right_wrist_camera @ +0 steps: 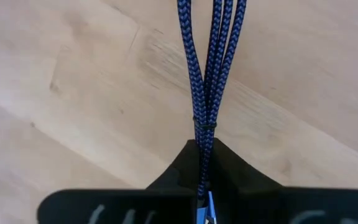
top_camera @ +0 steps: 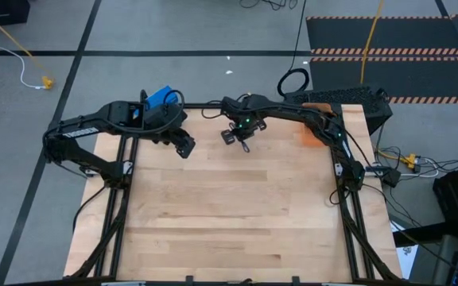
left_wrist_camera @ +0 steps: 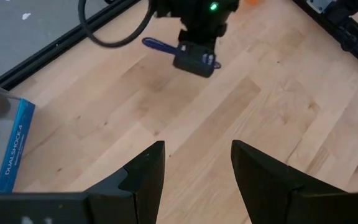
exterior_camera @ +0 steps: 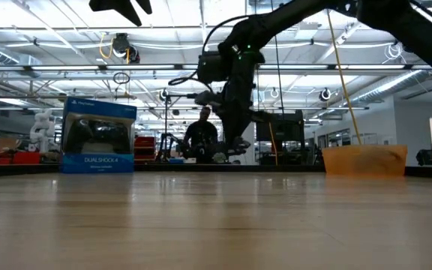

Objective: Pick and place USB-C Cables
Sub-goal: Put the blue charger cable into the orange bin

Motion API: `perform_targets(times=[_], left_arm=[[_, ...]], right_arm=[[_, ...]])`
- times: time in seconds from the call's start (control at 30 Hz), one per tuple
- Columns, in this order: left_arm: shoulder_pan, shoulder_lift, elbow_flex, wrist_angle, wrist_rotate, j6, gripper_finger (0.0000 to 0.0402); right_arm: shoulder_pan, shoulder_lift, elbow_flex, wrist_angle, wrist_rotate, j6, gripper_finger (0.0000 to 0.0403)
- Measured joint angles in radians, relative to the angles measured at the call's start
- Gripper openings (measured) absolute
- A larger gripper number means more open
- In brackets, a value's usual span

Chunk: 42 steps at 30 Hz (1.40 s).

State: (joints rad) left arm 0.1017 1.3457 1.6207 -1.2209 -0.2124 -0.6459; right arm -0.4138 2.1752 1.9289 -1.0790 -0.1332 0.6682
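Right gripper carrying the blue braided cable bundle; a drop-off spot comes next.

High view: right gripper (top_camera: 242, 140) hangs upper centre over the pale wooden table (top_camera: 237, 214); left gripper (top_camera: 183, 147) waits upper left. Left wrist view: left fingers (left_wrist_camera: 145, 174) part open, empty. Right wrist view: jaws pinched on the blue-purple braided USB-C cable bundle (right_wrist_camera: 207, 68), lifted above the wood. Next, I judge, lower and release.

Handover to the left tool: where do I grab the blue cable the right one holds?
Grip the blue cable on its free strands just beyond the thin tie, where they run bunched and parallel out of the shut right tool. Bring the open left tool in crosswise to the strands, so its jaws likely close on all together.
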Motion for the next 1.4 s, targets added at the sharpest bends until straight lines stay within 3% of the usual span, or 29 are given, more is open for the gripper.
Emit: perform_targets(times=[0.77, 1.4], left_arm=[[-0.007, 0.000, 0.000, 0.055, -0.007, -0.038, 0.0186], [-0.054, 0.000, 0.000, 0.075, -0.009, -0.070, 0.0186]], right_arm=[[-0.003, -0.324, 0.002, -0.257, 0.032, -0.131, 0.0002], [0.011, -0.640, 0.003, -0.490, 0.028, -0.034, 0.0002]])
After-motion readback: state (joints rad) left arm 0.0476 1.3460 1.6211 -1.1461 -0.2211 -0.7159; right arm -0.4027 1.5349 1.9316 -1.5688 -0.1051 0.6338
